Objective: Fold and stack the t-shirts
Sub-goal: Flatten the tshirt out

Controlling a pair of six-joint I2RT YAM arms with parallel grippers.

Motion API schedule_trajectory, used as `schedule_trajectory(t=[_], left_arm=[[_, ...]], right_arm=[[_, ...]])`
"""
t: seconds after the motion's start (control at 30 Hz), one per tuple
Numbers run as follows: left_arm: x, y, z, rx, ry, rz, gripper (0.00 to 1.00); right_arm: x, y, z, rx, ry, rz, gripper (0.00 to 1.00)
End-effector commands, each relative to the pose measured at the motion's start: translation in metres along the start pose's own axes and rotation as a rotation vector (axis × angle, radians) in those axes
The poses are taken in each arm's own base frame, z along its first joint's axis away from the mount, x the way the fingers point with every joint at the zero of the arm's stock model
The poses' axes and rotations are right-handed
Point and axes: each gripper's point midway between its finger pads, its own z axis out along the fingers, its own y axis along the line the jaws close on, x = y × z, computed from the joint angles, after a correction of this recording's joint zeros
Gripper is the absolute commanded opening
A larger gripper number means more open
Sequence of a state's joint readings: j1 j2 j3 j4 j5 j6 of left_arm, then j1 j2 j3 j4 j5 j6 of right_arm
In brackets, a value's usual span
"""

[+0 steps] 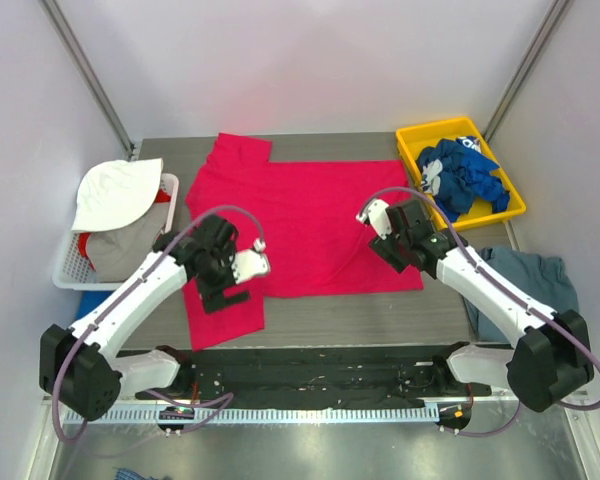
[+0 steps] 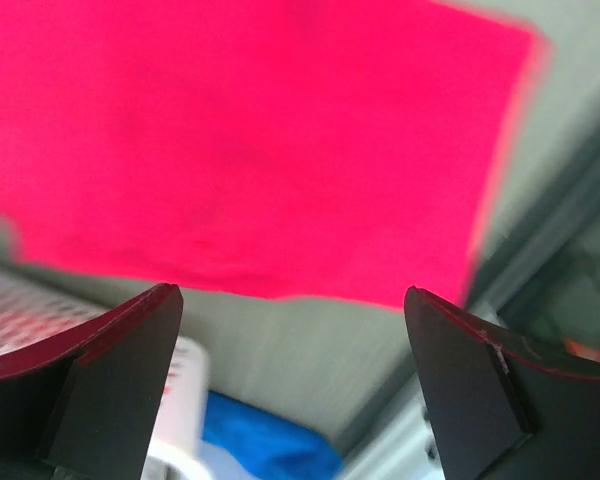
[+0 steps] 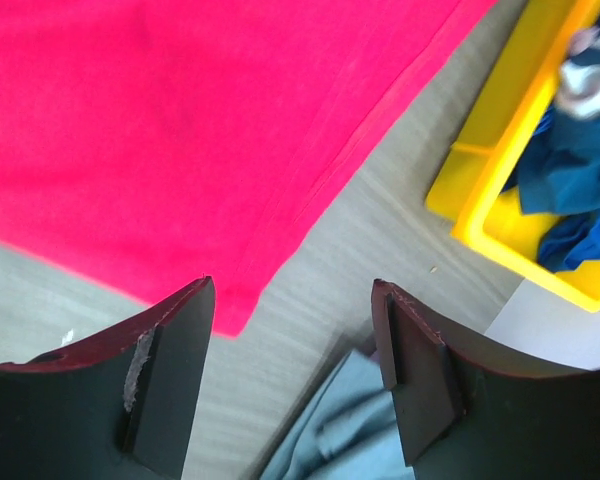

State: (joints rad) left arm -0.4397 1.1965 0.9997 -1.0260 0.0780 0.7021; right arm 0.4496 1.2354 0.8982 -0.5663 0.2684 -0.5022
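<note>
The bright pink-red t-shirt lies spread flat on the table, with one part reaching down to the near left. My left gripper hovers open and empty over that near-left part. The left wrist view shows the pink cloth beyond its jaws. My right gripper is open and empty above the shirt's right side; its wrist view shows the shirt's corner. The slate grey-blue t-shirt lies crumpled at the near right and also shows in the right wrist view. Royal blue shirts fill the yellow bin.
The yellow bin stands at the far right and also shows in the right wrist view. A white basket at the left holds a white cloth and grey cloth. A blue item lies beside the basket.
</note>
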Motion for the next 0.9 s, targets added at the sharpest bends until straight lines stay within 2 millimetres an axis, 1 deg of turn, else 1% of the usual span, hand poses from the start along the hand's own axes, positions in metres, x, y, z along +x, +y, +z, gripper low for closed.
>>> schedule_trajectory(t=[0.0,0.07,0.1,0.17,0.2,0.23,0.27,0.33,0.37,0.4,0.43,0.47,0.5,0.53,0.6,0.63,0.7,0.73,0.77,0.8,0.83,0.87], left_arm=[[0.041,-0.05,-0.011,0.15,0.195,0.15,0.97],[0.041,-0.057,-0.013,0.157,0.194,0.16,0.96],[0.037,-0.061,-0.014,0.144,0.174,0.171,0.96],[0.03,-0.064,-0.01,0.117,0.142,0.184,0.96],[0.024,-0.069,-0.008,0.114,0.125,0.204,0.96],[0.019,-0.064,-0.003,0.074,0.122,0.221,0.96],[0.02,-0.065,0.002,0.066,0.132,0.236,0.96],[0.009,-0.073,0.014,0.082,0.125,0.244,0.96],[0.005,-0.078,0.018,0.092,0.126,0.24,0.94],[-0.002,-0.083,0.024,0.088,0.122,0.258,0.93],[-0.011,-0.084,0.032,0.075,0.107,0.249,0.92],[-0.012,-0.086,0.039,0.067,0.113,0.256,0.91],[-0.018,-0.084,0.044,0.03,0.106,0.264,0.91],[-0.026,-0.082,0.053,0.013,0.088,0.25,0.91],[-0.031,-0.081,0.062,-0.002,0.077,0.238,0.91],[-0.039,-0.08,0.066,-0.016,0.052,0.224,0.9],[-0.041,-0.085,0.073,-0.01,0.043,0.194,0.88],[-0.047,-0.084,0.075,-0.023,0.018,0.189,0.88],[-0.047,-0.087,0.078,-0.025,0.014,0.187,0.88],[-0.047,-0.088,0.08,-0.03,0.012,0.187,0.88],[-0.052,-0.085,0.083,-0.056,-0.01,0.185,0.87],[-0.049,-0.088,0.087,-0.054,-0.004,0.185,0.87]], right_arm=[[0.026,0.013,-0.016,-0.055,0.063,-0.052,0.7],[0.033,0.016,-0.019,-0.065,0.075,-0.063,0.7],[0.035,0.017,-0.019,-0.063,0.079,-0.069,0.7],[0.041,0.02,-0.017,-0.066,0.098,-0.08,0.69],[0.044,0.022,-0.015,-0.072,0.108,-0.084,0.69],[0.046,0.024,-0.013,-0.078,0.115,-0.087,0.68],[0.047,0.026,-0.01,-0.077,0.12,-0.086,0.68],[0.049,0.029,-0.005,-0.083,0.135,-0.084,0.67],[0.048,0.031,-0.003,-0.082,0.132,-0.086,0.67],[0.049,0.032,-0.001,-0.085,0.138,-0.089,0.66],[0.048,0.032,0.0,-0.083,0.137,-0.088,0.66],[0.047,0.032,0.001,-0.077,0.135,-0.085,0.66],[0.046,0.031,0.002,-0.074,0.136,-0.086,0.66],[0.046,0.031,0.003,-0.072,0.137,-0.085,0.66],[0.045,0.03,0.004,-0.067,0.132,-0.079,0.66],[0.044,0.03,0.004,-0.066,0.13,-0.076,0.66],[0.044,0.03,0.004,-0.063,0.13,-0.079,0.66],[0.045,0.029,0.003,-0.056,0.131,-0.082,0.66],[0.045,0.028,0.004,-0.05,0.131,-0.083,0.66],[0.046,0.028,0.004,-0.051,0.132,-0.085,0.65],[0.046,0.028,0.004,-0.049,0.131,-0.091,0.65],[0.046,0.027,0.005,-0.046,0.136,-0.092,0.65]])
